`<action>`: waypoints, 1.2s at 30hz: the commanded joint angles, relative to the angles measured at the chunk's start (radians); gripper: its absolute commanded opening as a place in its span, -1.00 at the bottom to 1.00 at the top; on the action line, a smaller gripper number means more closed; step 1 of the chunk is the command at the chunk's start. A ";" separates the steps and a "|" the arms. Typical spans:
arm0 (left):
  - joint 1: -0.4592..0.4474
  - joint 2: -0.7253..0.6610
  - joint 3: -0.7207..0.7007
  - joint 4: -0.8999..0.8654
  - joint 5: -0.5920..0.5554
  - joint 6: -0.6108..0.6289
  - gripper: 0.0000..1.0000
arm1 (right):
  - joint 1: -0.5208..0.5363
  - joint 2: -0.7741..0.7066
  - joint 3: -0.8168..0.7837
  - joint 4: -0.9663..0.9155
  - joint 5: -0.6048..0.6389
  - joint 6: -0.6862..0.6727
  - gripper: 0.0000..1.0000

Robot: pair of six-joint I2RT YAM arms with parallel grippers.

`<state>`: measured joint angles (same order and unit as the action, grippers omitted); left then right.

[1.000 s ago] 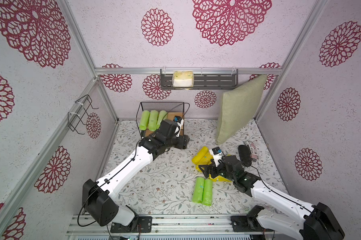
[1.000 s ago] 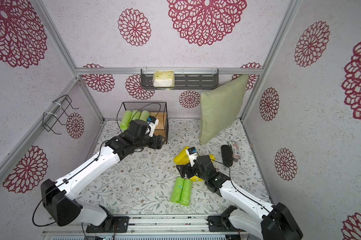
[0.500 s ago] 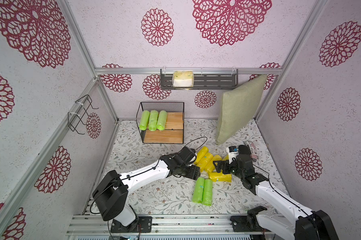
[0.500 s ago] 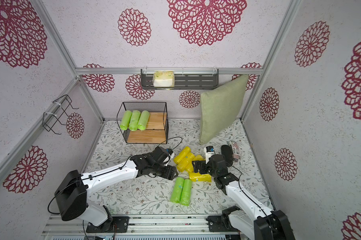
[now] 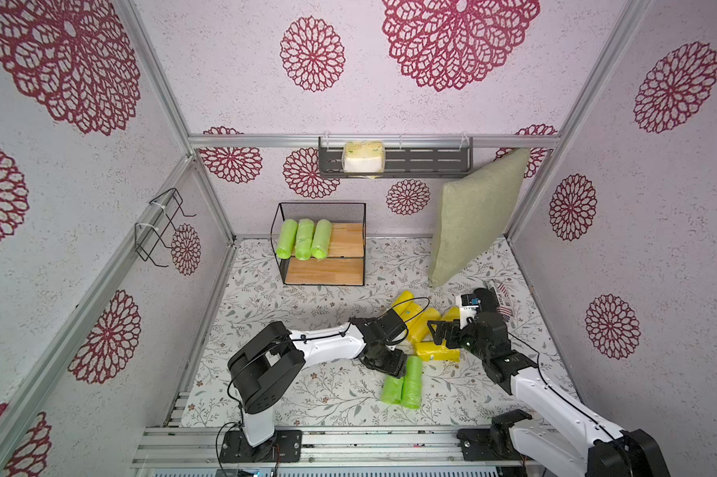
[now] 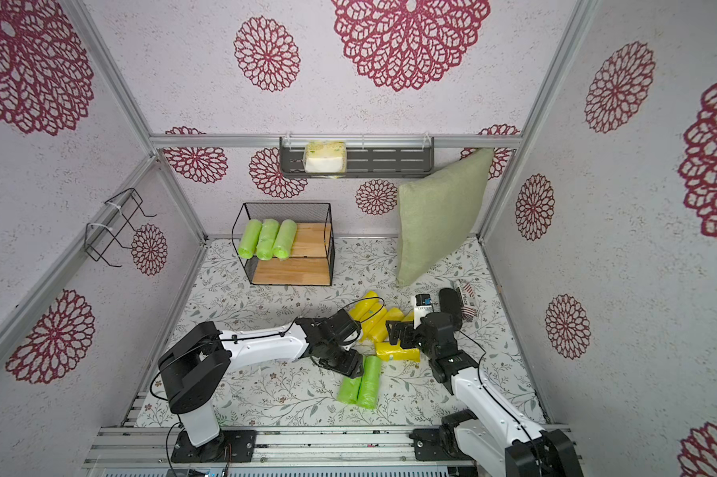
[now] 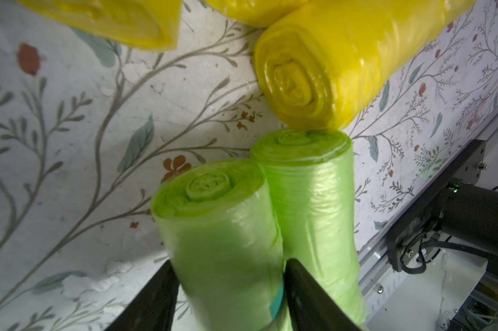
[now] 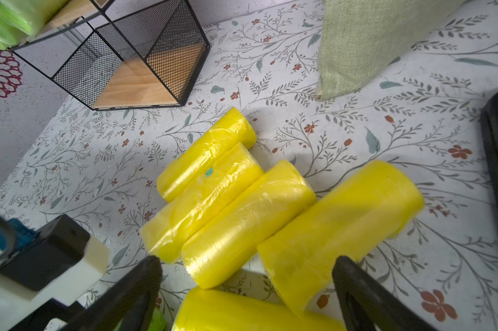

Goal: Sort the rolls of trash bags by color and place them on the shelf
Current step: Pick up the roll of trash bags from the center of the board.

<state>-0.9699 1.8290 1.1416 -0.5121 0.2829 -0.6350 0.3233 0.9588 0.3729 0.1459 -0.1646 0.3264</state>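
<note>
Green roll (image 7: pixel 222 229) btw L jaws, wrist-only

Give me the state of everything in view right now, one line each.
Shelved green rolls: three on shelf top board.
Loose green rolls: two side by side on table.
Yellow rolls: five loose on table.
Left gripper: straddling one loose green roll, grip unclear.
Right gripper: open, empty, above yellow rolls.
</note>
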 commanded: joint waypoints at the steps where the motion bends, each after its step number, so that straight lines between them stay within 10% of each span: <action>1: 0.004 0.025 0.014 0.019 -0.001 0.008 0.16 | -0.004 -0.022 0.002 0.047 -0.029 0.020 0.96; 14: 0.180 -0.136 -0.004 -0.175 -0.403 0.182 -0.03 | -0.005 -0.020 -0.015 0.079 -0.030 0.036 0.96; 36: 0.279 -0.068 -0.042 -0.002 -0.300 0.149 0.56 | 0.000 0.063 -0.002 0.161 -0.087 0.078 0.93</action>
<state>-0.6827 1.7908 1.1271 -0.5930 -0.0647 -0.4374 0.3233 1.0077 0.3656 0.2642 -0.2230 0.3874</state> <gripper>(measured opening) 0.776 0.967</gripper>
